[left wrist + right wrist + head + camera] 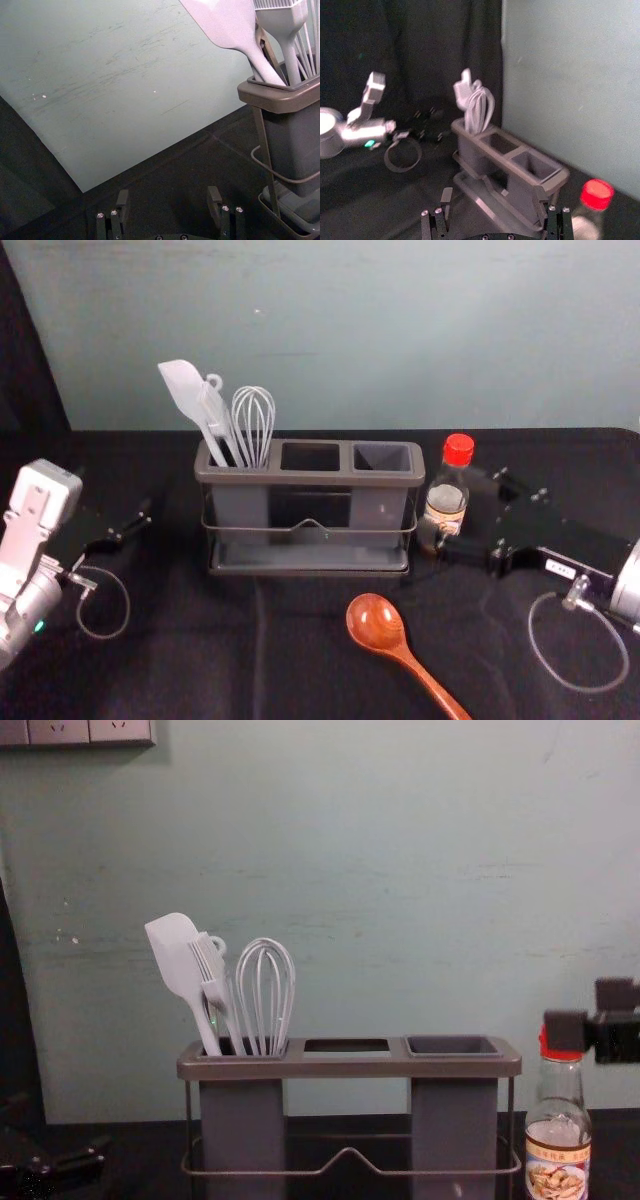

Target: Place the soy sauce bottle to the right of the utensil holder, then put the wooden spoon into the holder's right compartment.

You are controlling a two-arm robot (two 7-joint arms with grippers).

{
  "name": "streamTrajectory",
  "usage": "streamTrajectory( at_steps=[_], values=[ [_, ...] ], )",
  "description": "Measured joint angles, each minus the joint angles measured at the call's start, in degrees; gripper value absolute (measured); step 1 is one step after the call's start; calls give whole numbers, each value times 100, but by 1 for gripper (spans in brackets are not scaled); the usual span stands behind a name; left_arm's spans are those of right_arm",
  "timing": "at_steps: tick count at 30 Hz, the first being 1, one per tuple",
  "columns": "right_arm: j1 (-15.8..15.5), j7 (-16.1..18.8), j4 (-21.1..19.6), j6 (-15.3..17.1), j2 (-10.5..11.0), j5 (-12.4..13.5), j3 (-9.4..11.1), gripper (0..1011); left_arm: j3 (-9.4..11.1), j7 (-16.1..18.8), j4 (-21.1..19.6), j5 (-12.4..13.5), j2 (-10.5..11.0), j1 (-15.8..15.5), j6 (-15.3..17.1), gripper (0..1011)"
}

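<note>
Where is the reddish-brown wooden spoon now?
In the head view, the spoon lies on the black cloth, right of centre, in front of the grey rectangular utensil holder.

From here the near spoon [375, 623] looks glossy wood, the holder [310, 479] matt plastic, the right-hand bottle [451, 481] smooth glass.

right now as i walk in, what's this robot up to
The robot's right gripper is open close to the soy sauce bottle, not gripping it. The bottle stands to the right of the utensil holder. The wooden spoon lies in front of the holder, whose right compartment is empty. The left gripper is open, off to the holder's left.
</note>
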Motion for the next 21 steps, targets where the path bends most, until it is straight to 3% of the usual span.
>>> streamTrajectory(
  at_steps=[2, 3, 6, 7, 9, 10, 13, 15, 18, 19, 21],
  values=[
    [67, 6, -81, 294, 105, 53, -68, 1004, 0, 0, 0, 0, 0, 0, 0, 1012],
    [154, 2, -143, 639, 213, 116, -144, 1004, 0, 0, 0, 0, 0, 0, 0, 1012],
    [331, -2, -184, 1227, 336, 235, -279, 1004, 0, 0, 0, 0, 0, 0, 0, 1011],
    [480, -2, -187, 1622, 382, 330, -381, 1004, 0, 0, 0, 0, 0, 0, 0, 1012],
    [623, -4, -174, 1969, 398, 420, -473, 1004, 0, 0, 0, 0, 0, 0, 0, 1011],
    [790, -36, -144, 2331, 397, 501, -585, 1004, 0, 0, 0, 0, 0, 0, 0, 1012],
    [1163, -107, -39, 2958, 353, 567, -852, 1004, 0, 0, 0, 0, 0, 0, 0, 1012],
    [1444, -169, 58, 3308, 308, 521, -1108, 1004, 0, 0, 0, 0, 0, 0, 0, 1011],
    [1712, -213, 172, 3558, 250, 413, -1390, 1004, 0, 0, 0, 0, 0, 0, 0, 1011],
    [1903, -227, 265, 3706, 200, 305, -1615, 1004, 0, 0, 0, 0, 0, 0, 0, 1012],
    [2085, -233, 359, 3817, 144, 192, -1846, 1004, 0, 0, 0, 0, 0, 0, 0, 1011]
  ],
)
